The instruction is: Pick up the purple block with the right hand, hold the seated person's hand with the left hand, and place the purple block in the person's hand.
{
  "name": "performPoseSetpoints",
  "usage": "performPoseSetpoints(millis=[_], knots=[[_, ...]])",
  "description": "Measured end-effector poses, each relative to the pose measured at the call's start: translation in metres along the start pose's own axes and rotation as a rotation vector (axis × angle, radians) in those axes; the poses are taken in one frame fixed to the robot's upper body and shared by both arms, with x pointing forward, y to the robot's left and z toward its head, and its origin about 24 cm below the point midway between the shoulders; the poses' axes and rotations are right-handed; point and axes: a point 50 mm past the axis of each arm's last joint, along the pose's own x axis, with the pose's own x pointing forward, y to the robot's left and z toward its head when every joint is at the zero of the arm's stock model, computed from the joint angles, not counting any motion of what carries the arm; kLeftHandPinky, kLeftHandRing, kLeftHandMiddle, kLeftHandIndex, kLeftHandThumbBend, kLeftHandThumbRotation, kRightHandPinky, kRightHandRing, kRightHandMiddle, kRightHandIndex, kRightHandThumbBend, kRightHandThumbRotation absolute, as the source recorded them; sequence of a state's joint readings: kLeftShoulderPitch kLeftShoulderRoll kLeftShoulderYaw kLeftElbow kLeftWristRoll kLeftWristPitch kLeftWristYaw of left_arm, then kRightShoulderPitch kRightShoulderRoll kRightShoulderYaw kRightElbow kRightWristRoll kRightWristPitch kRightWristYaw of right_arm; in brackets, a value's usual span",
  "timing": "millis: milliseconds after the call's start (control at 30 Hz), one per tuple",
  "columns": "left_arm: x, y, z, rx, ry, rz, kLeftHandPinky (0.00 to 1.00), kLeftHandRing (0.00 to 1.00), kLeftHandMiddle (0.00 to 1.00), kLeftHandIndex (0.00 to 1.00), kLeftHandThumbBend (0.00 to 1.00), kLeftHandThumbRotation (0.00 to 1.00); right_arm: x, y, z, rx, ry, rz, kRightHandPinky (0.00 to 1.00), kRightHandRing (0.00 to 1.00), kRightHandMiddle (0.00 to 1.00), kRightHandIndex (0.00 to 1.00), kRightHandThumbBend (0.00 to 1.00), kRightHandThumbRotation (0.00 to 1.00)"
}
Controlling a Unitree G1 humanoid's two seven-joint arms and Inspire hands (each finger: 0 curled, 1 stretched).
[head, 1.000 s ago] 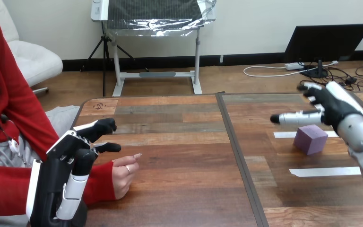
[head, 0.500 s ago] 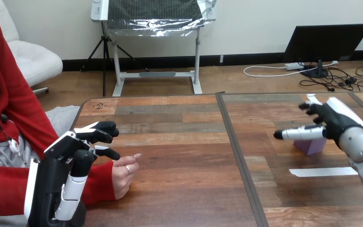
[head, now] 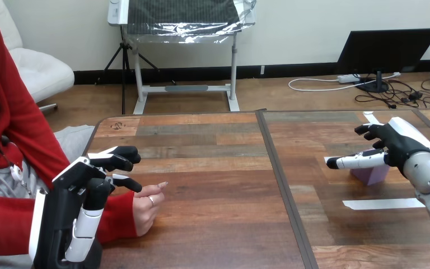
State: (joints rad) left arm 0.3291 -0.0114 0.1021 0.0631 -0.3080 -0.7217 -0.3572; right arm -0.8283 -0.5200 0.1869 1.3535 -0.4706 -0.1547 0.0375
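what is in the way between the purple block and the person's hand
Nothing visible. The purple block sits under the right robot hand, whose fingers are open over it. Only bare table with a flat dark seam lies between it and the person's hand, beside the left robot hand.

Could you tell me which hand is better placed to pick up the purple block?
The right hand: it hangs open just over the block. The left hand is beside the person's hand.
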Motion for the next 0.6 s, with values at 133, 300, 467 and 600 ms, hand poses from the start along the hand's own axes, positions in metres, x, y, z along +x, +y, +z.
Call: performPoseSetpoints(millis=[133,300,467,600], knots=[[0.0000,0.0000,-0.0001,0.000,0.000,0.000,0.44,0.68,0.67,0.49,0.79,0.72,-0.0001,-0.0007,-0.0008,-0.009,0.004,-0.001,0.71,0.86,0.89,0.86,1.00,0.32],[-0.0001,0.0000,-0.0001,0.000,0.000,0.000,0.44,0.68,0.67,0.49,0.80,0.71,-0.0003,-0.0017,-0.0017,-0.014,0.007,-0.003,0.72,0.86,0.89,0.85,1.00,0.29],[-0.0001,0.0000,-0.0001,0.000,0.000,0.000,0.45,0.67,0.66,0.49,0.80,0.71,-0.0006,-0.0029,-0.0028,-0.018,0.010,-0.005,0.73,0.87,0.89,0.85,0.99,0.24],[-0.0001,0.0000,-0.0001,-0.001,0.000,0.000,0.45,0.68,0.66,0.49,0.80,0.71,-0.0007,-0.0035,-0.0035,-0.021,0.012,-0.004,0.74,0.87,0.89,0.85,0.98,0.21]])
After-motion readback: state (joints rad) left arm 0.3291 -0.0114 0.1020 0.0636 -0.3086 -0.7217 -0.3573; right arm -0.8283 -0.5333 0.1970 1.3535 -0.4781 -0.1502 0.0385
